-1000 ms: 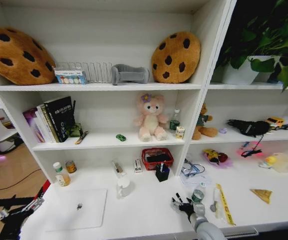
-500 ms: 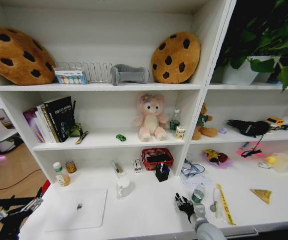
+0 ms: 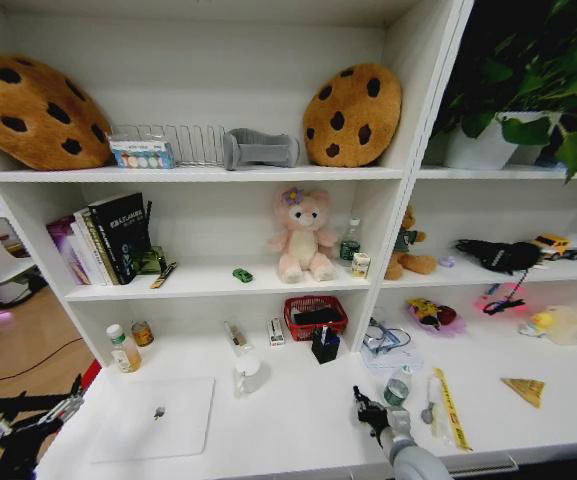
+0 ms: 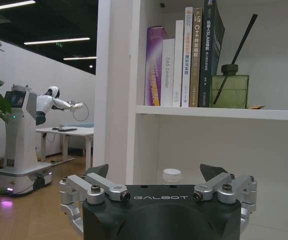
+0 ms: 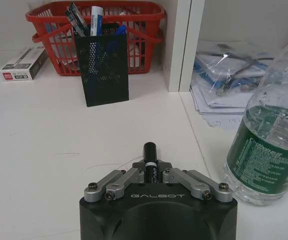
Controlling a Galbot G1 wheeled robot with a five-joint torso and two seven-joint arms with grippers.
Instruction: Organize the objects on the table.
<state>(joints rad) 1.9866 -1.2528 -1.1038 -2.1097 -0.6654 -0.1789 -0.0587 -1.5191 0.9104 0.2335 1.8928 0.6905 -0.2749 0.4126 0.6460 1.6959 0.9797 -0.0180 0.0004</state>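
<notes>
Pen: a black pen (image 5: 150, 162) lies nearly flat between my right fingers, its capped end poking out past the fingertips toward the shelf wall.
Right gripper: my right gripper (image 5: 151, 171) is clenched on the pen, the two fingers (image 5: 119, 181) meeting against its barrel from either side; in the head view the gripper (image 3: 371, 411) hangs low over the front of the white desk (image 3: 288, 420).
Water bottle: a clear bottle with a green label (image 5: 273, 145) stands on the desk just beside my right gripper, near it but apart.
Pen holder: a black mesh pen holder (image 5: 103, 65) stands farther back on the desk, with blue and black pens in it, well apart from my fingers.
Red basket: a red basket (image 5: 96, 35) sits right behind the holder, against the back wall.
Small box: a white box (image 5: 25, 64) lies next to the basket.
Laptop: the silver laptop (image 3: 156, 417) lies closed on the desk's left part.
Mug: a white mug (image 3: 249, 373) stands between the laptop and the holder.
Left gripper: my left gripper (image 4: 158, 175) hangs off the desk's left end beside the bookshelf, fingers spread and holding nothing.
</notes>
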